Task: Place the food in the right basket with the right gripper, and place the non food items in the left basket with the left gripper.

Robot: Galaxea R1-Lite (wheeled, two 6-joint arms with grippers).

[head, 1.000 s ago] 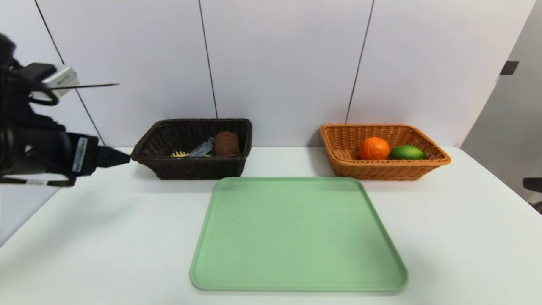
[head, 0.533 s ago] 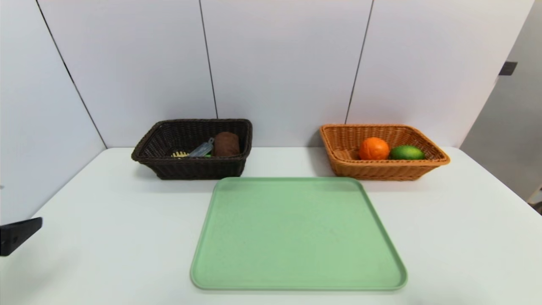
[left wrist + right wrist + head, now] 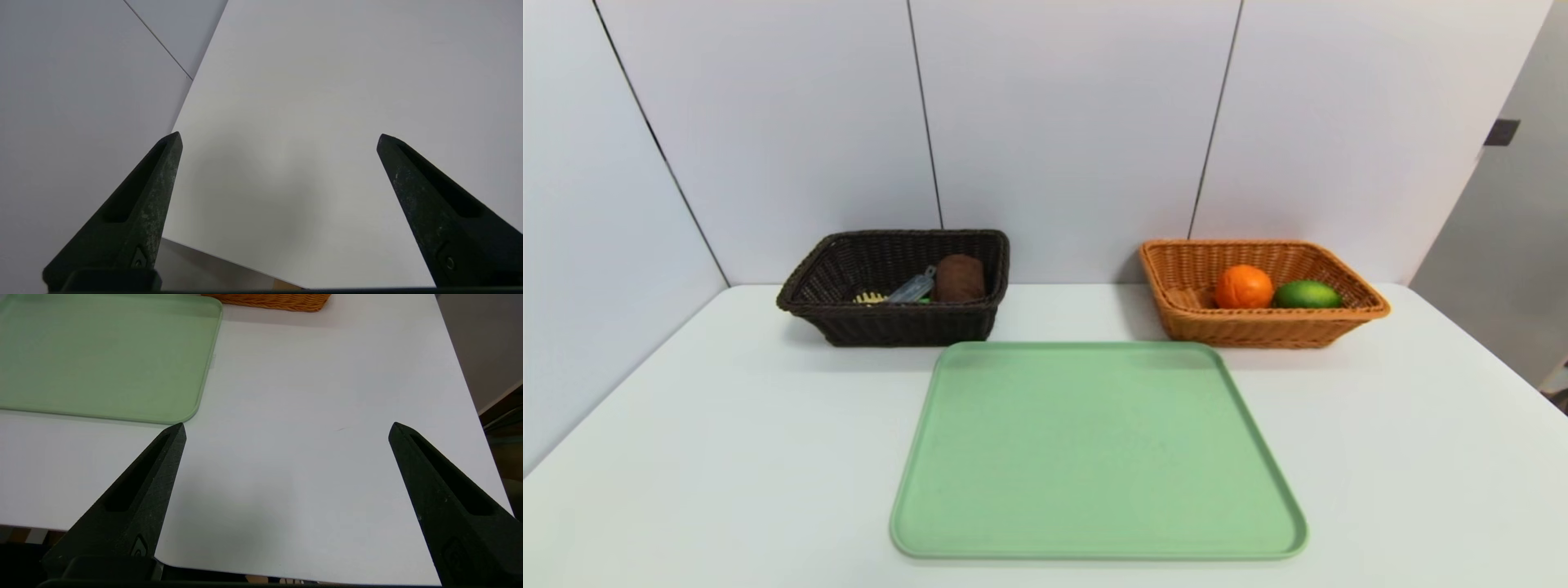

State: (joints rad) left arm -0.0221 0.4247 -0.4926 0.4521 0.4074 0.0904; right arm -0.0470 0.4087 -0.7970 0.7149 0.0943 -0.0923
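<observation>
Head view: goods lie in the dark basket [image 3: 907, 327] and orange basket [image 3: 1266, 331], so sorting looks finished; left wrist view: left claw [image 3: 279, 134] wide, empty; right wrist view: right claw [image 3: 289, 424] likewise, needing only parking.

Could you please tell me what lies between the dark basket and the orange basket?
Only bare white table, as the head view shows.
</observation>
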